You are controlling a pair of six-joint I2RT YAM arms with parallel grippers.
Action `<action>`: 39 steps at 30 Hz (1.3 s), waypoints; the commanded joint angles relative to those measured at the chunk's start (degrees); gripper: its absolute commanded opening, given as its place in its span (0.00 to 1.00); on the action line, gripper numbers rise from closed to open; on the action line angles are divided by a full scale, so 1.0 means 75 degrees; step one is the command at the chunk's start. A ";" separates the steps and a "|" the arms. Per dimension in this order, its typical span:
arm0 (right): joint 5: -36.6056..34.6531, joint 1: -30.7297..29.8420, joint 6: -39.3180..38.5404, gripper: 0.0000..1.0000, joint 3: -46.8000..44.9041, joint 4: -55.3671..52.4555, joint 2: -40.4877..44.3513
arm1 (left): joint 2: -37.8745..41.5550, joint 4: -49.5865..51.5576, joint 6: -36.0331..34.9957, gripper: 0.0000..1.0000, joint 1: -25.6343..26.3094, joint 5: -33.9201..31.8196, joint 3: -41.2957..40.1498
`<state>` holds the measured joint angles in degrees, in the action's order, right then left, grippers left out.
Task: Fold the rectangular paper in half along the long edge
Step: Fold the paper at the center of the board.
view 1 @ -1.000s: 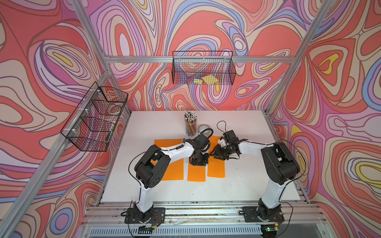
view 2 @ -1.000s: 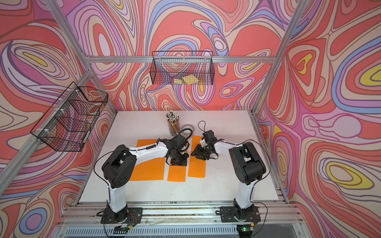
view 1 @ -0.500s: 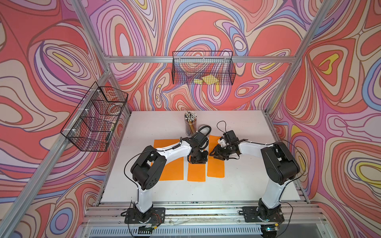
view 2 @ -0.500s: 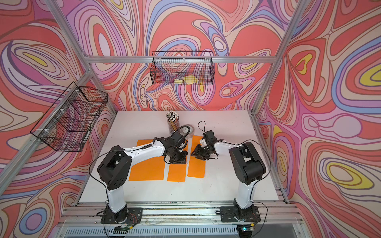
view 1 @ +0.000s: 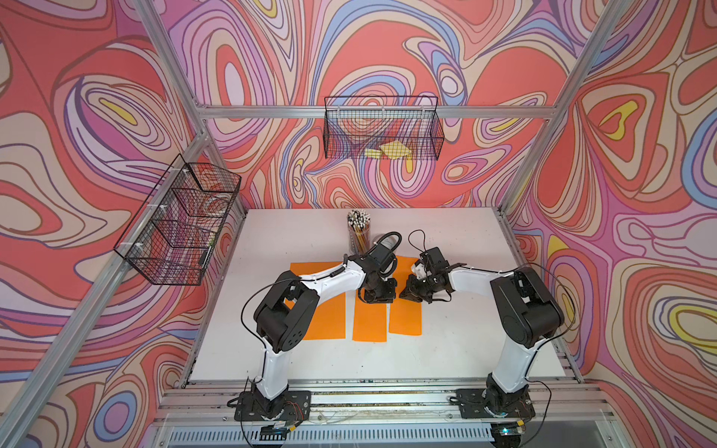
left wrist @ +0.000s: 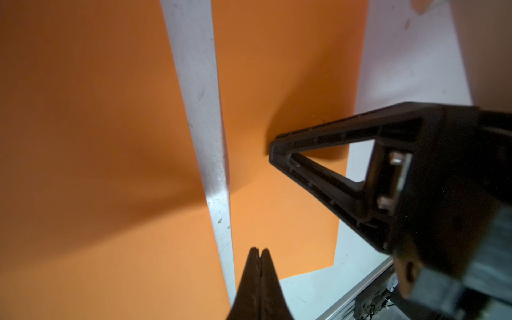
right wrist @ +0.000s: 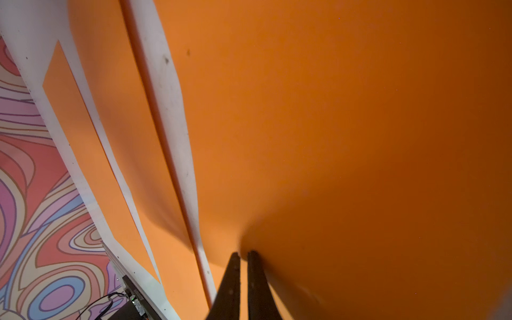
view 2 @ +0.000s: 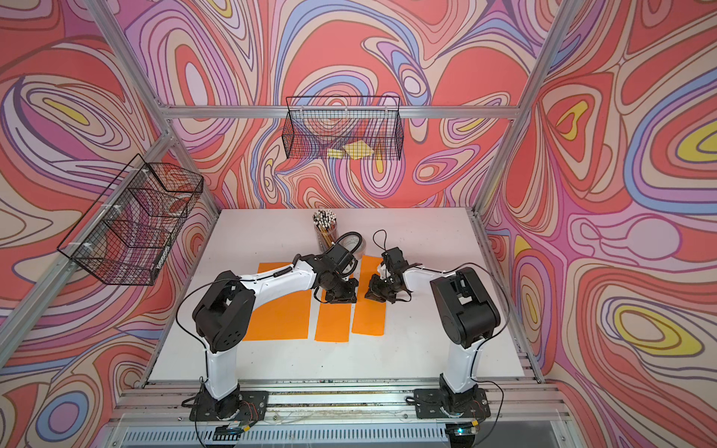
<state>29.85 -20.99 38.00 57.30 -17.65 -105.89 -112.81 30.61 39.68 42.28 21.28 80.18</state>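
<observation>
Three orange papers lie side by side on the white table [view 1: 465,349]: a wide sheet [view 1: 326,318], a middle strip [view 1: 370,322] and a right strip [view 1: 405,318]. My right gripper [right wrist: 243,253] is down on the right strip, just in from its inner long edge, nearly shut, and the paper bulges up around the tips. In both top views it sits low over that strip [view 2: 368,318]. My left gripper [left wrist: 259,250] is shut with nothing in it, its tips over the same strip [left wrist: 291,83] just beside the white gap, a short way from the right gripper's finger [left wrist: 273,149].
A cup of pencils [view 1: 359,230] stands just behind the two grippers. Wire baskets hang on the back wall [view 1: 382,128], holding yellow notes, and on the left wall [view 1: 182,221]. An aluminium rail [view 1: 368,395] runs along the table's front.
The right gripper's jaws have nearly closed on top of the strip. Both arms have stayed almost where they were.
</observation>
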 commanded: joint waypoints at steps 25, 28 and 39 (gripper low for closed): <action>0.0446 -0.0037 -0.0028 0.00 -0.0747 0.0576 0.0510 | -0.0882 0.0207 0.0182 0.00 0.0239 0.0207 0.0651; 0.0466 -0.0036 -0.0057 0.00 -0.0737 0.0595 0.0544 | -0.0975 0.0294 0.0173 0.00 0.0245 0.0095 0.0664; 0.0544 -0.0037 -0.0090 0.00 -0.0827 0.0711 0.0779 | -0.1200 0.0266 0.0240 0.00 0.0245 0.0068 0.0498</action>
<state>33.47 -20.99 37.60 51.92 -13.21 -102.80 -120.46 30.89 40.75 43.92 22.46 84.27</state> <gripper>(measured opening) 0.047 0.047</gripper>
